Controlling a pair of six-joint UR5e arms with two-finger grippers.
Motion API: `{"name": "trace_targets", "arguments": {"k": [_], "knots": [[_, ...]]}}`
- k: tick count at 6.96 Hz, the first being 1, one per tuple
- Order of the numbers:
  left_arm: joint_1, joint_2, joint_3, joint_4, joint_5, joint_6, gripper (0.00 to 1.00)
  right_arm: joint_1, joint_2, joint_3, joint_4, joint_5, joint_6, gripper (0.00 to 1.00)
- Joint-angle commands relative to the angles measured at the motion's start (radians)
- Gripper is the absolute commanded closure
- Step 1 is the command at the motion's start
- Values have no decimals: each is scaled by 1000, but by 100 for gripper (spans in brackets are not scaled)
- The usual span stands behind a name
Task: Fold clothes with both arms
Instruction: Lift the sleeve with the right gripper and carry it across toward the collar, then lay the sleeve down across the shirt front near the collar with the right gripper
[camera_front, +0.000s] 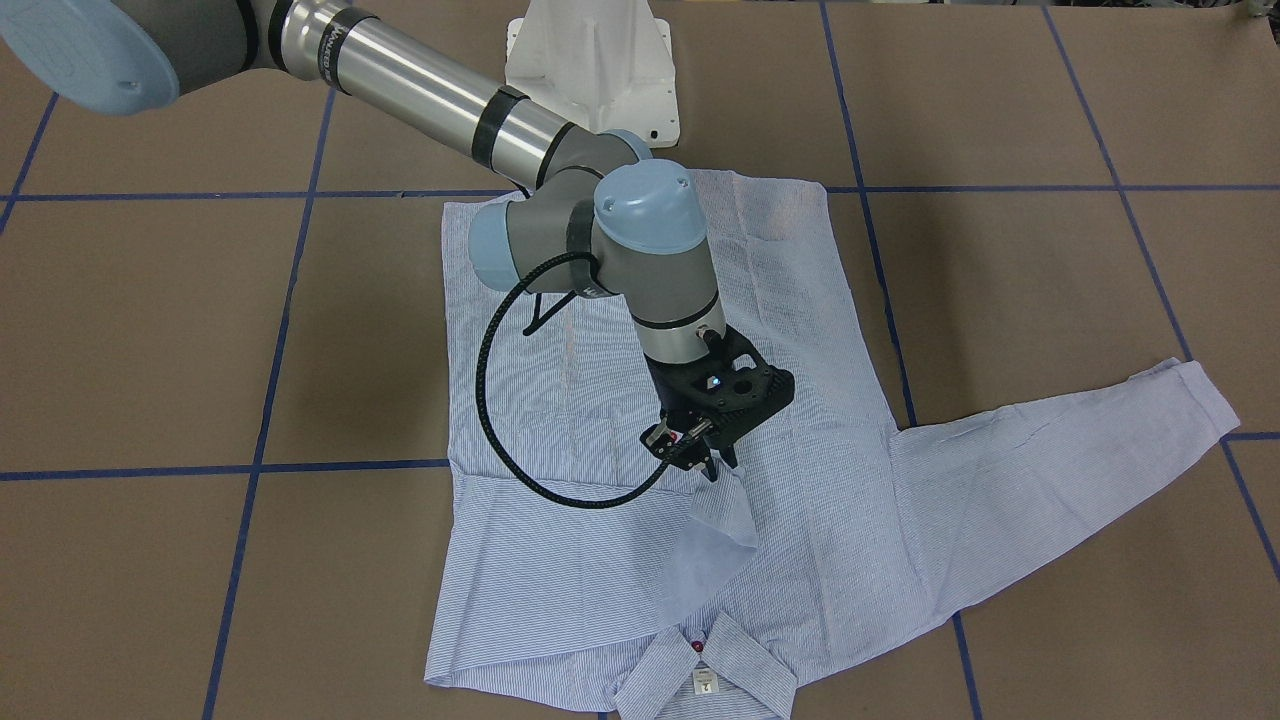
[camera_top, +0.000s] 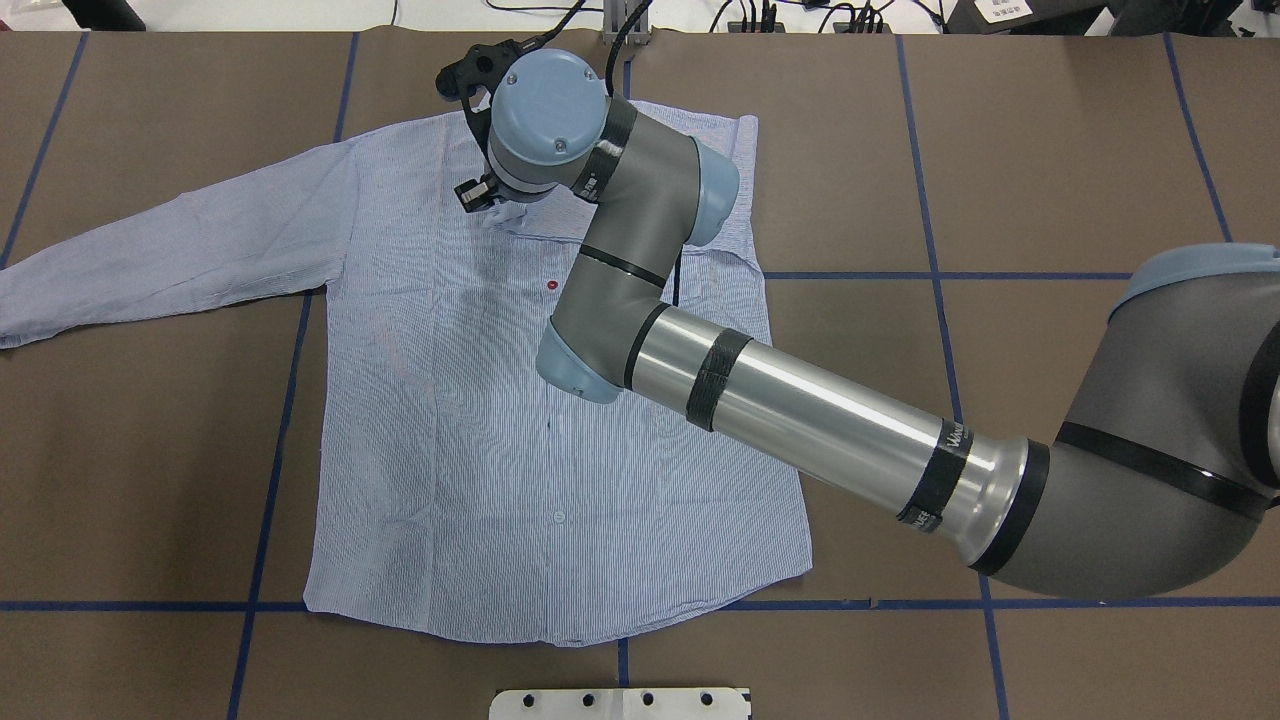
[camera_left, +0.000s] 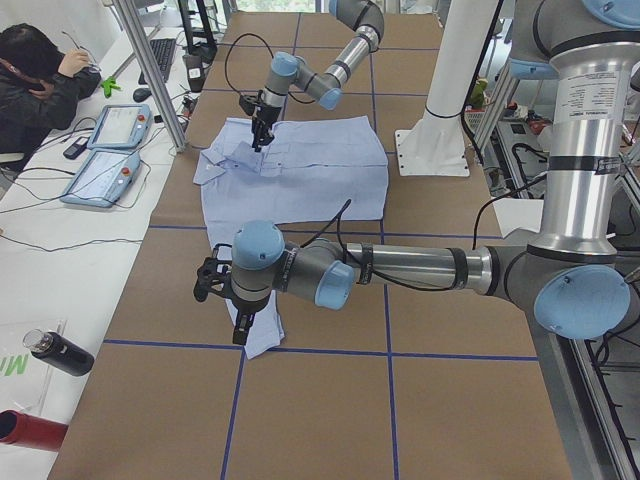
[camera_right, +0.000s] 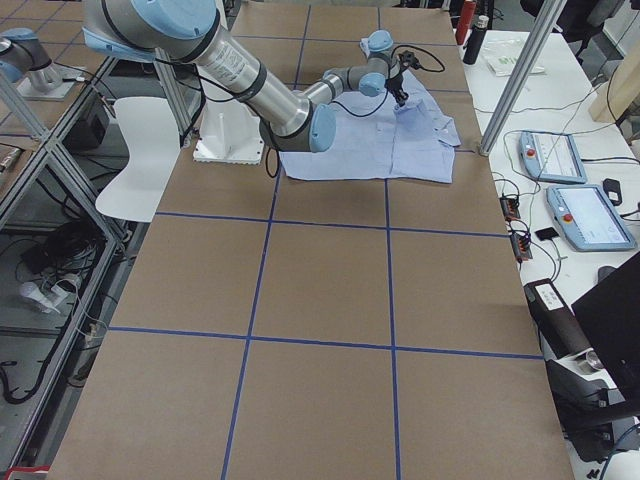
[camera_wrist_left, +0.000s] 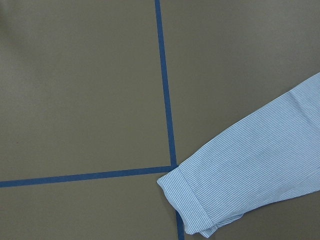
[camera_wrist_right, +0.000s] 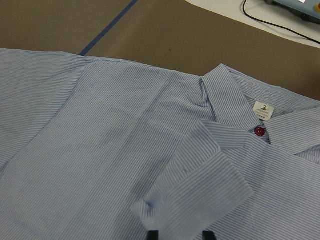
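Observation:
The light blue striped shirt (camera_front: 830, 500) lies front up on the brown table, collar (camera_front: 705, 675) at the far side from the robot. My right gripper (camera_front: 705, 462) hangs over the chest just short of the collar. It is just opening to let go of the cuff (camera_wrist_right: 210, 195) of one sleeve, which is folded in across the body. The other sleeve (camera_top: 170, 250) lies stretched out flat, its cuff (camera_wrist_left: 200, 200) beside a tape crossing. My left gripper (camera_left: 240, 328) hovers above that cuff. It shows only in the exterior left view, so I cannot tell its state.
The white pedestal (camera_front: 590, 70) stands at the hem side of the shirt. Blue tape lines (camera_front: 270, 400) grid the brown table. A person (camera_left: 30, 90) sits at a side bench with teach pendants (camera_left: 100, 150). A dark bottle (camera_left: 60, 355) lies there too.

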Motion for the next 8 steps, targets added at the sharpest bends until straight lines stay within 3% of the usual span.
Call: {"name": "trace_targets", "arguments": {"k": [1,3,5,6,8], "knots": [[0,-15,12,0,0,-3,0,-12,18,-4,-3,-15,43,2],[0,-24,25,-1,0,-5,0,-12,15,-24,-3,-15,44,2],[0,-29,26,-1,0,-3,0,-18,22,-112,55,-114,44,2],[0,-29,28,-1,0,-3,0,-37,33,-205,176,-221,63,2],[0,-32,28,-1,0,-3,0,-51,47,-238,186,-223,211,3]]}}
